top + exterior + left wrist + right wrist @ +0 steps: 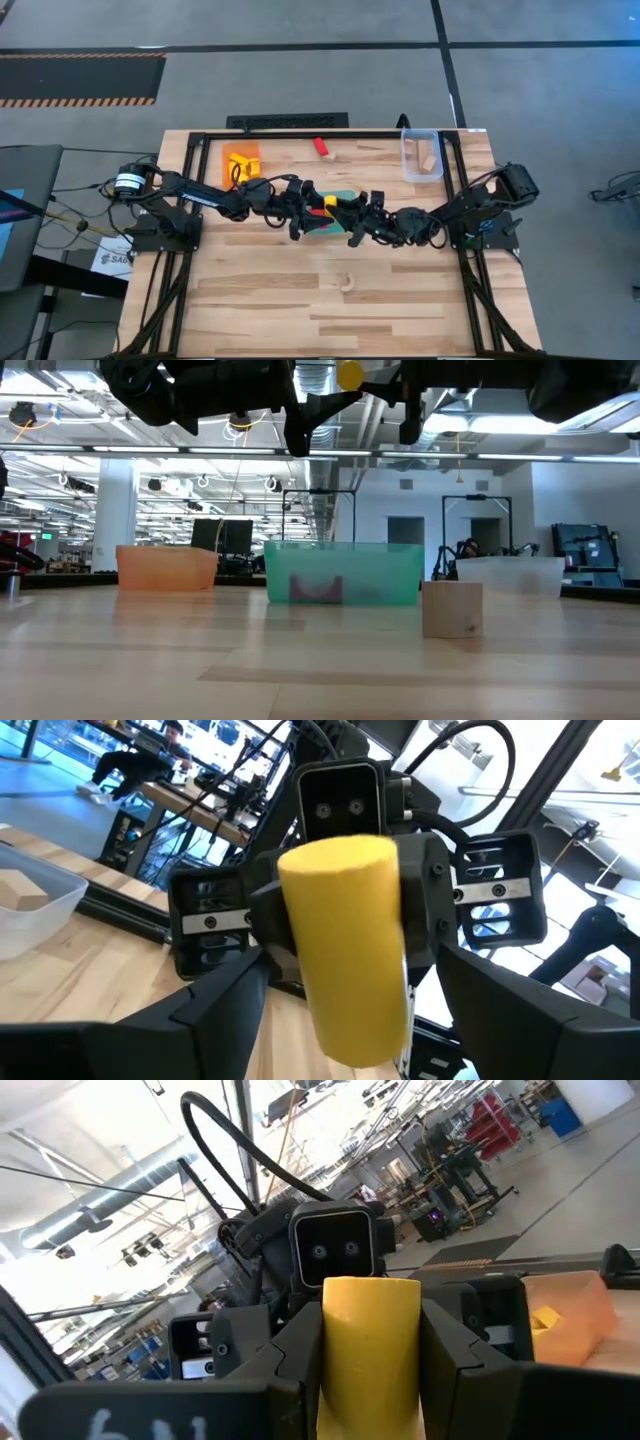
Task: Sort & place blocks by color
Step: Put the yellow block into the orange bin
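A yellow cylinder block [370, 1330] hangs in the air between my two grippers, which meet above the teal tray [343, 196] at mid-table. My right gripper [370, 1380] is shut on the cylinder. My left gripper [350, 1030] faces it, open, with its fingers standing wide on either side of the cylinder [345, 950] and apart from it. In the low view the cylinder [350, 374] shows as a round yellow end high above the teal tray [345, 572], in which a red block [316, 590] lies. My right gripper pinches the yellow cylinder between its two fingers [295, 1365], on opposite sides of its curved wall [335, 1350]. The fingers come level from the table's right and lie across the cylinder's length. The cylinder is lifted clear, above the teal tray.
An orange tray [241, 160] with yellow blocks sits far left, and a clear tray [422, 157] with pale wood blocks far right. A red block [321, 146] and a wood block [335, 157] lie near the far edge. A wood block [348, 285] lies toward the near edge.
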Tool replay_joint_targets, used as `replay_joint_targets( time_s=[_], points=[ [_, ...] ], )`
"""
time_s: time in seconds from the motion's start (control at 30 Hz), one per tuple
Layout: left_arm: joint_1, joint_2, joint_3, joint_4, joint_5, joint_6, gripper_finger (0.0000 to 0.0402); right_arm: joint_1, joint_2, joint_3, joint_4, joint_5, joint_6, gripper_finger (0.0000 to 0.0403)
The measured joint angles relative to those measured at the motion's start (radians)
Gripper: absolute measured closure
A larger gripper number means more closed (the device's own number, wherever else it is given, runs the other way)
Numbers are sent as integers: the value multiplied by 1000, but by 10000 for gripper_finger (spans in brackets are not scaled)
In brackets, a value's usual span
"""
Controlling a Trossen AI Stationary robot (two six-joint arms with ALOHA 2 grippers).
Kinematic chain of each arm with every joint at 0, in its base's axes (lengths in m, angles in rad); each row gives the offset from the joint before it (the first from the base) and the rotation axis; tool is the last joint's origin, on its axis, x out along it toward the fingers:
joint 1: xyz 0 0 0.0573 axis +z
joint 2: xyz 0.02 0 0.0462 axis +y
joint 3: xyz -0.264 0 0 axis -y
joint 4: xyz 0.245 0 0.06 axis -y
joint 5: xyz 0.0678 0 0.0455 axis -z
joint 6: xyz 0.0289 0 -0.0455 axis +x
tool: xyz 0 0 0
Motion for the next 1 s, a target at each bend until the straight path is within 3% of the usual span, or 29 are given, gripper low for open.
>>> replay_joint_targets(
  time_s=[0.23, 0.63, 1.0],
  points=[
    [0, 0, 0, 0, 5, 0, 125, -26, 0, 0, 36, -103, 0, 293],
    [0, 0, -1, -30, 19, 0, 205, -29, -2, 0, -36, -123, 24, 293],
    [0, -1, -2, -63, 31, 1, 220, -24, -2, 0, -62, -122, 26, 293]
  ],
)
